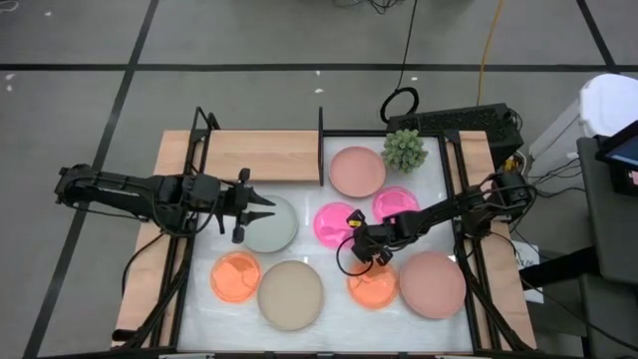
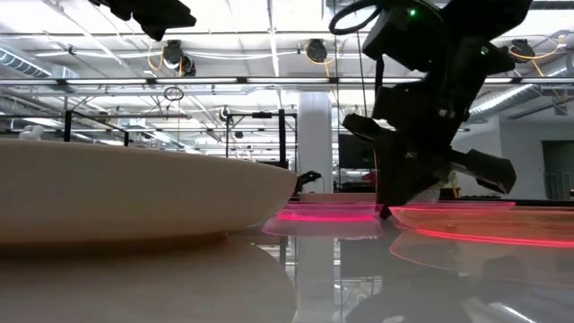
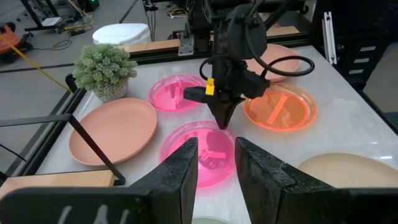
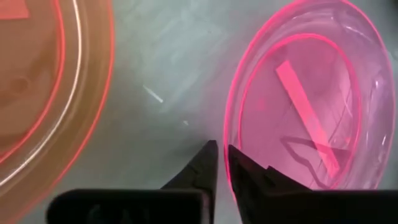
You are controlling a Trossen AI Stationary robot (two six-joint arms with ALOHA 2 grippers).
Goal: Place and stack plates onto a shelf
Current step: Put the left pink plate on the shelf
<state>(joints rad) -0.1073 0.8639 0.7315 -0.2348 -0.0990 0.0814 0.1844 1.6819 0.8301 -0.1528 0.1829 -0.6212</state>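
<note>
Two dark, near-black jointed arms. Blocky matte housings, looping black cables along the right arm and beside its wrist. Small yellow tag on the right gripper, green indicator light higher up. Left gripper with two thick, wedge-shaped black fingers, surfaces slightly grainy. Left arm equally dark.

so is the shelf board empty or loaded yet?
Empty. In the high view the shelf shows bare wood; all visible plates sit on the white tabletop.

neon pink plate, orange plate, beige plate
</note>
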